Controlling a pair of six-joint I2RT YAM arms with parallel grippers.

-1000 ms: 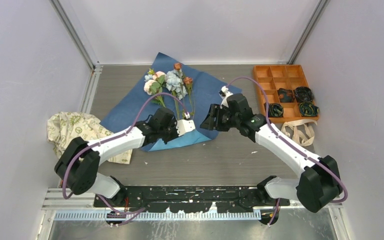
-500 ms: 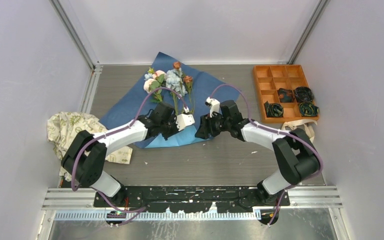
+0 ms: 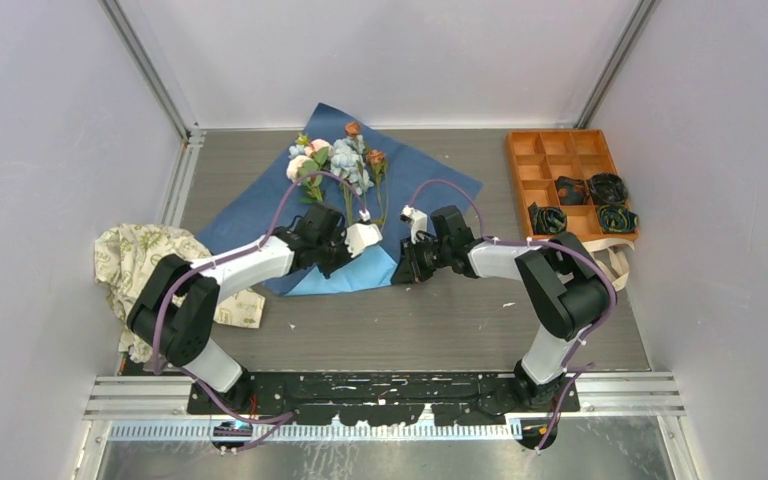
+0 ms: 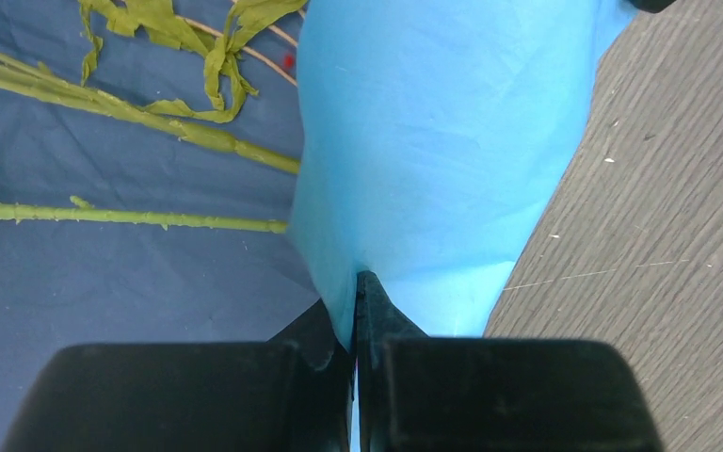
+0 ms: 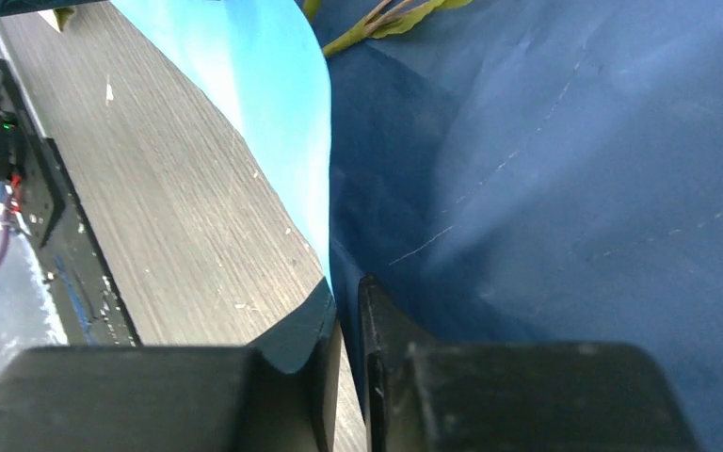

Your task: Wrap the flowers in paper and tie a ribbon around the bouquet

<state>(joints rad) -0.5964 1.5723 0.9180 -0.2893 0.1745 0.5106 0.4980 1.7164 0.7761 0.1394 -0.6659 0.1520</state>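
Plainly, the paper [image 3: 430, 180] lay spread on the worktop [image 3: 440, 320] with its darker blue face up and its near corner turned over to show light blue. The flowers [image 3: 345, 160] rested on the sheet, blooms toward the far side, their thin green stalks [image 4: 132, 218] running under the turned-over flap. The left tool [image 4: 356, 292] was fully closed, pinching the light blue fold between its fingertips. The right tool [image 5: 344, 301] sat at the flap's other end, its jaws drawn to a narrow slit with the paper's edge caught in it. To the right, well apart from the sheet, stood an orange tray [image 3: 560, 150] holding dark coils [image 3: 585, 190], with the ribbon [image 3: 600, 262] lying just in front of it. A cream cloth [image 3: 145, 255] lay bunched at the left.
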